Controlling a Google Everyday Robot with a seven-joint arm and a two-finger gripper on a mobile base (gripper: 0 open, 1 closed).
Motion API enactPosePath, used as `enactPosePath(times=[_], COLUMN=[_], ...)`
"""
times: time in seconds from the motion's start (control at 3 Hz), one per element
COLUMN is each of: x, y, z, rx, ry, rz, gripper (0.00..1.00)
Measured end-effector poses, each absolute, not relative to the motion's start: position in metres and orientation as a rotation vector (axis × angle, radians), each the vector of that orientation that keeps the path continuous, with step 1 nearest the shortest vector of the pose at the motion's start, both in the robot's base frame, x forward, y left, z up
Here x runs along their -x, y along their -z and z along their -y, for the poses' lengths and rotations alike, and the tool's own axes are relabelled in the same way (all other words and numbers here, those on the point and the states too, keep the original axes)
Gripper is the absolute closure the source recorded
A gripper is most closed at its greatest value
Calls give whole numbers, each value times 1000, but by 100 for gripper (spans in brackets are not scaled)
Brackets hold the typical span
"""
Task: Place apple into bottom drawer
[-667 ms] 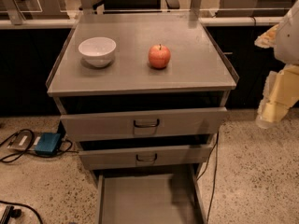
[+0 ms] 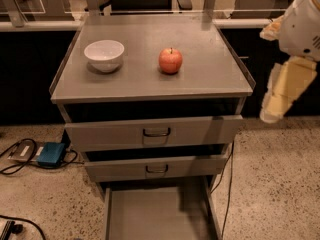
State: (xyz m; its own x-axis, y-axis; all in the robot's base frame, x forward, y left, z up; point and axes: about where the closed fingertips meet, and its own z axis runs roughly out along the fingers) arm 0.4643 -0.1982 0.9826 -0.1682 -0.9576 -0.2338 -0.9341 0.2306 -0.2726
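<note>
Cabinet (image 2: 100,133), grey metal, three drawers, standing on a speckled floor (image 2: 280,194).

Surface (image 2: 215,74): flat grey top of the cabinet, carrying two items.

Bottom drawer (image 2: 150,214): pulled well out at floor level, its flat floor bare as far as it shows. The near end is cut off by the frame edge.

Top drawer (image 2: 200,131) and middle drawer (image 2: 115,170): each has a dark loop handle and is drawn out only a little. Contents are not visible.

Gripper (image 2: 280,91): pale, hanging at the right edge of view, off the cabinet's right side and well apart from the fruit. It is open. It carries nothing that can be seen.

White bowl (image 2: 104,54): left part of the surface, upright, apparently empty.

Apple (image 2: 170,60): red with yellowish patches, stem up, near the middle of the surface, to the right of the bowl and not touching it.

Blue box (image 2: 51,154) with cables (image 2: 15,156): on the floor to the left of the cabinet.

Task status, by judgement: early. The receiving drawer is open and ready. Approach, grasp, carry down and release all remain.
</note>
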Motion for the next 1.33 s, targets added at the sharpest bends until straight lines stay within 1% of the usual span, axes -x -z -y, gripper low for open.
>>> enactPosePath(times=[0.33,0.67,1.33], x=[-505,-549,-616], y=[-986,-993,-974], z=[184,175,163], rx=[1729,1610,1402], ry=[41,-41,-221], rz=[-2078,-2045,-2081], gripper=[0,0,0])
